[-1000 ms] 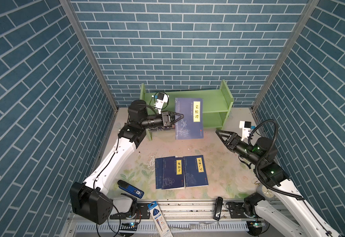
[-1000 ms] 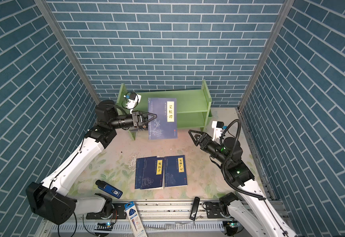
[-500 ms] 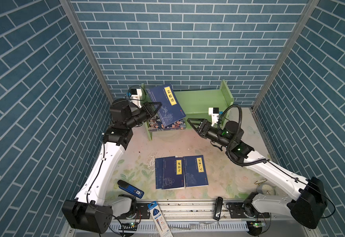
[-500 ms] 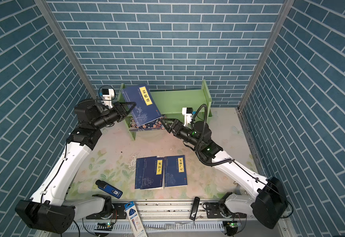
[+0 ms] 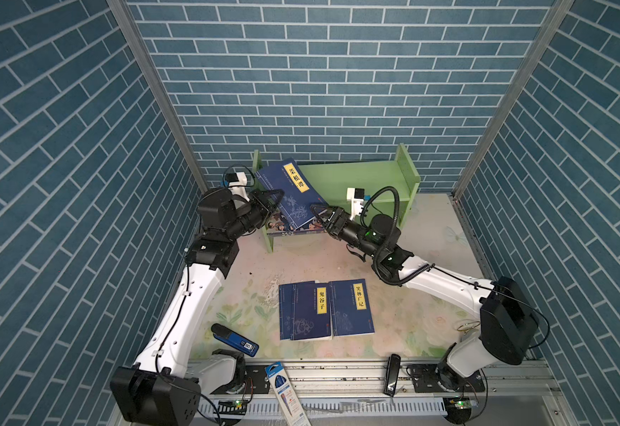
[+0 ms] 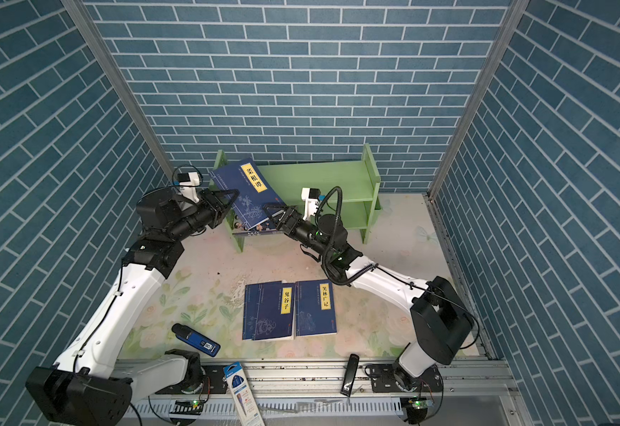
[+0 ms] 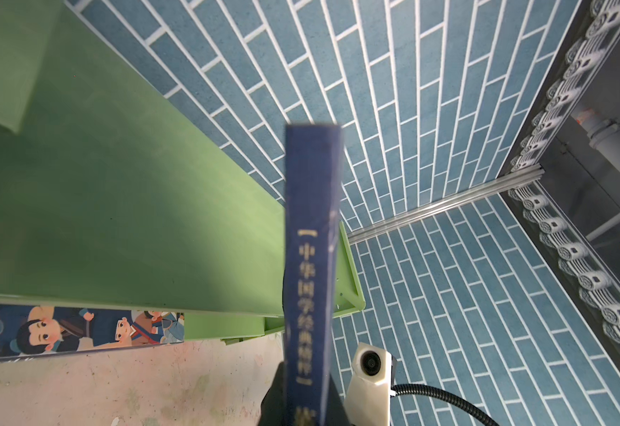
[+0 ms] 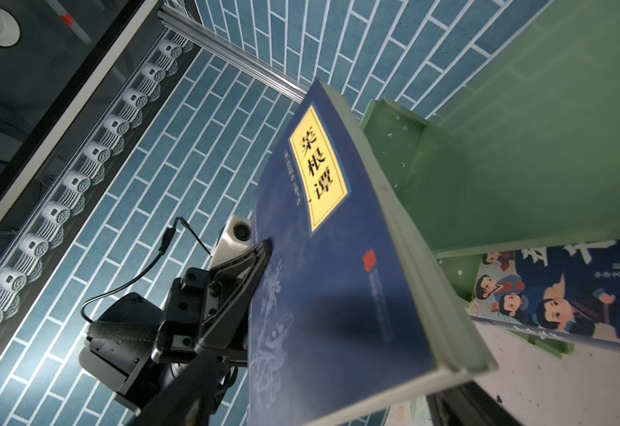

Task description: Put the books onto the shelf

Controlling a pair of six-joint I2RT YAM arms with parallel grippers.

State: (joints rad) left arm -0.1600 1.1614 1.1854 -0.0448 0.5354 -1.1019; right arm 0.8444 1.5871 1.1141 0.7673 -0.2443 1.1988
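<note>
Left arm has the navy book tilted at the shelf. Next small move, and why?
Probably close the open right end effector on the navy book, at its lower corner, to take it over from the left: the left end effector is shut on its spine, and it leans over the left end of the shelf.

Your light green shelf (image 5: 356,177) stands at the table's back edge. The navy 菜根谭 book (image 5: 293,195) hangs tilted at its left end, above the cartoon-faced book (image 8: 559,295), which lies flat on the lower tier. Near the front edge, the 鬼谷子 book (image 5: 303,313) and the 笑林广记 book (image 5: 350,310) lie flat, side by side.
</note>
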